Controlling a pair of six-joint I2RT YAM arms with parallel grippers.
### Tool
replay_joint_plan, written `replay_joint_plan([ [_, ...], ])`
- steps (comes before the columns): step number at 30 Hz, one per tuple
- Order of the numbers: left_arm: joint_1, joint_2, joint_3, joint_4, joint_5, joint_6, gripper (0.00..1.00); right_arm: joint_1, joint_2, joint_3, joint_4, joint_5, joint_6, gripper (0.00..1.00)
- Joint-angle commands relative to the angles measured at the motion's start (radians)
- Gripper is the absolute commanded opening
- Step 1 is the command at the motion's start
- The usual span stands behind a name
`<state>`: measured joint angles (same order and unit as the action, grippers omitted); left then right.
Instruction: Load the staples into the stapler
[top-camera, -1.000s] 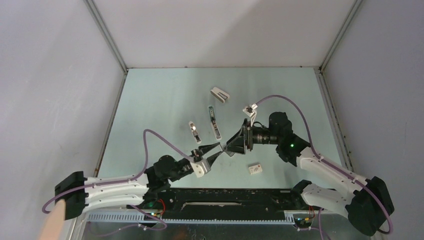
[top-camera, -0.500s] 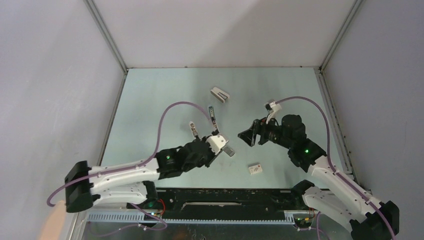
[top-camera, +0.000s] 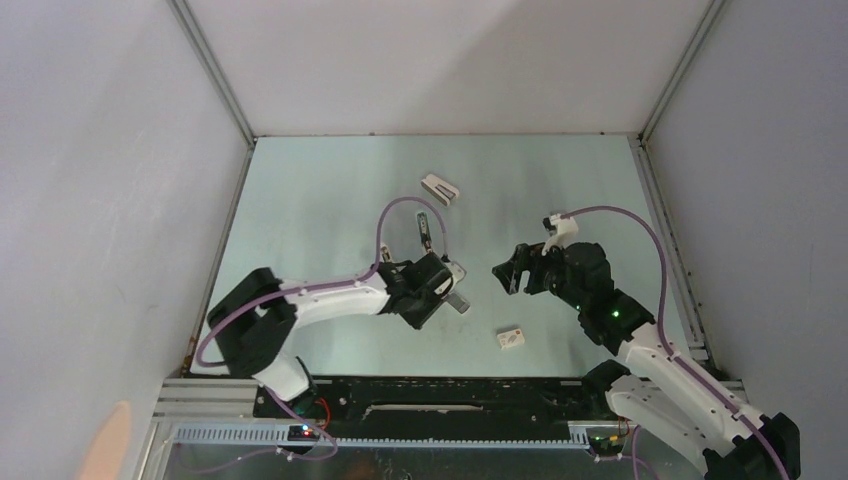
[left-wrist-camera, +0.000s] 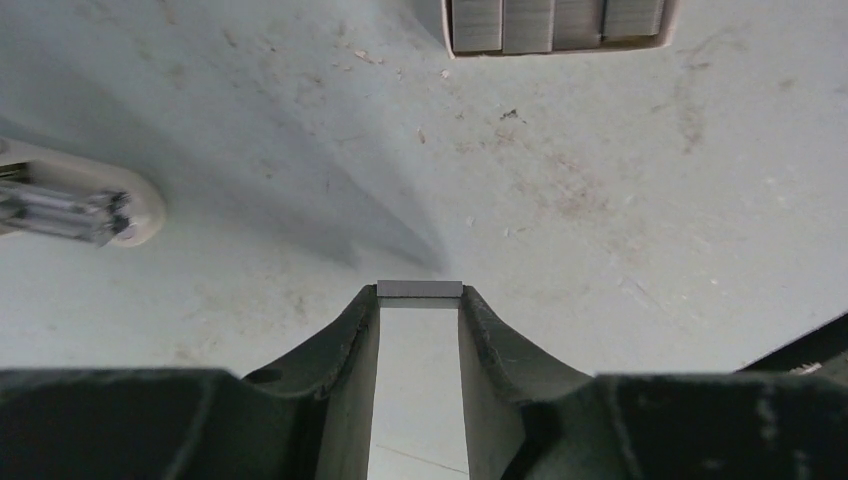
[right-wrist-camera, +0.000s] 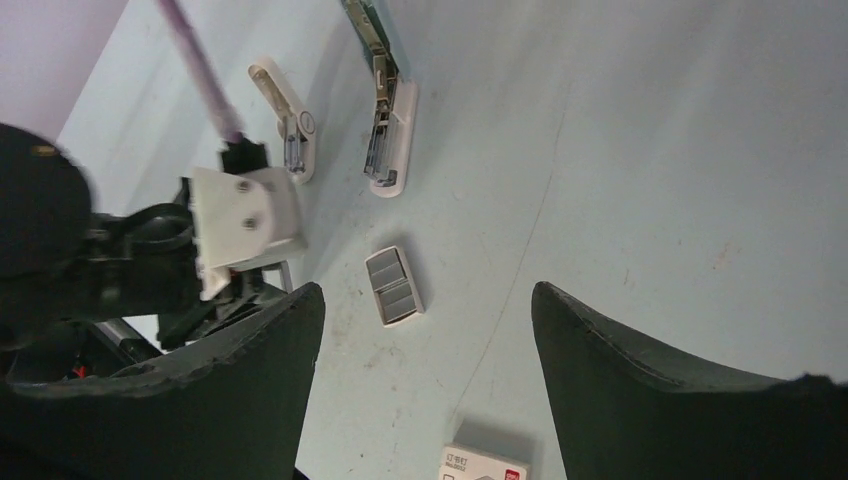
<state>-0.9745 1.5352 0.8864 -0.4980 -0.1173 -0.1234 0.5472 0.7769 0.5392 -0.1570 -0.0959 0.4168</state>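
The stapler (right-wrist-camera: 385, 140) lies opened out flat on the worktop (right-wrist-camera: 650, 200). Its slim grey-green top is swung back in line with the white base, whose metal channel faces up. The staples (left-wrist-camera: 420, 289) show as a thin, level grey metal strip, pinched end to end in the left pincer (left-wrist-camera: 420, 305), near the stapler's white end but apart from it.

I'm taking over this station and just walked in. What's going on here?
The robot is loading a stapler. Its left gripper pinches a thin grey strip of staples between its fingertips. The right gripper stands open and empty off to the side. The slim grey-green stapler lies on the table, touched by neither arm, so the staples are not in it yet. A small tray of more staple blocks lies nearby.
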Motion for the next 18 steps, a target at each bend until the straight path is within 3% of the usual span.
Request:
replay_joint_plan([
  [1, 0.035, 0.105, 0.066, -0.051, 0.105, 0.034, 0.35, -0.002, -0.035, -0.003, 0.024, 0.05, 0.002, 0.78],
  [5, 0.046, 0.176, 0.111, -0.092, 0.104, 0.053, 0.37, -0.001, -0.035, -0.004, 0.024, 0.045, 0.004, 0.78],
  [9, 0.049, 0.202, 0.13, -0.11, 0.11, 0.056, 0.47, 0.0, -0.037, -0.005, 0.023, 0.043, 0.004, 0.78],
  [13, 0.051, 0.186, 0.127, -0.113, 0.095, 0.026, 0.57, 0.0, -0.04, -0.005, 0.021, 0.045, 0.004, 0.78],
  [18, 0.05, 0.117, 0.118, -0.108, 0.039, -0.079, 0.61, 0.0, -0.037, -0.005, 0.022, 0.045, 0.004, 0.78],
])
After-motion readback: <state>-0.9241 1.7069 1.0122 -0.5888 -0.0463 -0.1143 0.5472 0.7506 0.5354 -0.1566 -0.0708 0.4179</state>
